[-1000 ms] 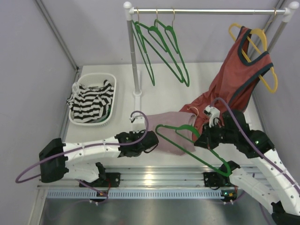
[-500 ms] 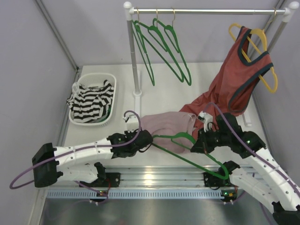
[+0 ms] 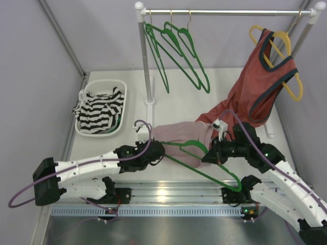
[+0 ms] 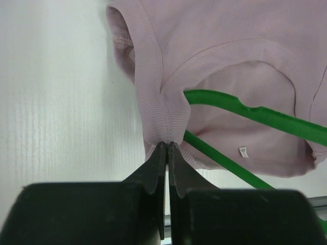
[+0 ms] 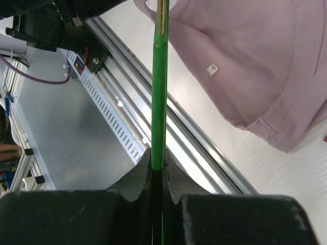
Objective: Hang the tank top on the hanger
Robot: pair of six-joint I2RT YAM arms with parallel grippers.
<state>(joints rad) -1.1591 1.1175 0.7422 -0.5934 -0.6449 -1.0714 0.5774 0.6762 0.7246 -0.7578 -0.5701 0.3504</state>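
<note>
About halfway, I judge: left claw (image 4: 167, 145) pinches the tank top (image 4: 245, 25) strap, right claw (image 5: 158, 153) clamps the hanger (image 5: 159, 92); one shoulder threaded.

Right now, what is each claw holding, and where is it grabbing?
The left claw pinches the pink tank top by its shoulder strap. The right claw clamps the green hanger on one thin straight bar.
</note>
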